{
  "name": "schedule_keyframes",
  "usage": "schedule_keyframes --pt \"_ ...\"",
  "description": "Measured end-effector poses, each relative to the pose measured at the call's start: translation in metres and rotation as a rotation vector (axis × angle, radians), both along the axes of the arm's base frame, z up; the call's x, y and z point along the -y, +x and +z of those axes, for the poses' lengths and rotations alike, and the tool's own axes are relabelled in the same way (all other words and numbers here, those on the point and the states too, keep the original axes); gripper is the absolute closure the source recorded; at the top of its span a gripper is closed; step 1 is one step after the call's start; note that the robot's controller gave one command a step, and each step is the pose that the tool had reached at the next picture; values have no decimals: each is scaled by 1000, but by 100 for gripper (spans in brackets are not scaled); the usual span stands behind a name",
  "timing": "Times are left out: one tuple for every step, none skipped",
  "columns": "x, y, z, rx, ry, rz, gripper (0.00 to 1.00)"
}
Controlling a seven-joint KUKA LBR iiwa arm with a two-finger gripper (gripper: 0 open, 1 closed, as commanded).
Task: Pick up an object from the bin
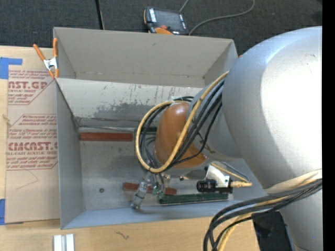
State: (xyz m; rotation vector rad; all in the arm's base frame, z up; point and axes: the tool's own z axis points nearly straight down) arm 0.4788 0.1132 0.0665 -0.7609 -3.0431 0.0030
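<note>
Sitting low near bin (pixel 68 156) front, end effector (pixel 140 198) beside small red piece (pixel 130 186); grip state unclear.

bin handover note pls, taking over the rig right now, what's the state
Gripper: down at the floor of the bin, near wall side; open or shut unclear.
Things: small red-brown piece right beside the gripper; green strip along the near wall; black cylinder just behind the strip; long red-brown bar at the far wall.
Done: nothing lifted.
Left: grasp one thing, lift it out.
</note>
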Motion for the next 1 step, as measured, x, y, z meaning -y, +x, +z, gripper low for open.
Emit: schedule_keyframes --pt "0 0 -1 4 0 -1 0"
